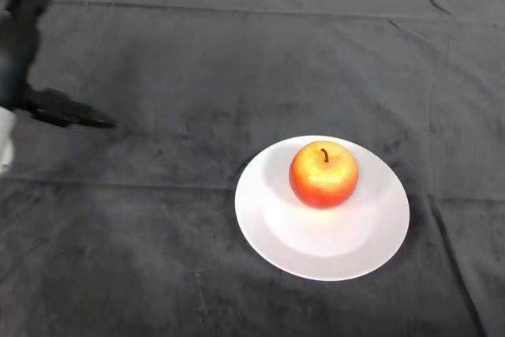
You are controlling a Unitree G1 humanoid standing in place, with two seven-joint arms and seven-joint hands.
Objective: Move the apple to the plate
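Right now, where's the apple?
In the head view the apple sits upright on the white plate, toward its far side, right of centre on the dark cloth. The left hand is far off at the left edge.

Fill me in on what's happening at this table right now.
The apple sits upright, stem up, on the white plate, a little toward the plate's far side, so the move looks done. The robot's left hand is off at the far left edge of the dark cloth, well away from the plate, with straight fingers and nothing in it. Nothing is touching the apple.
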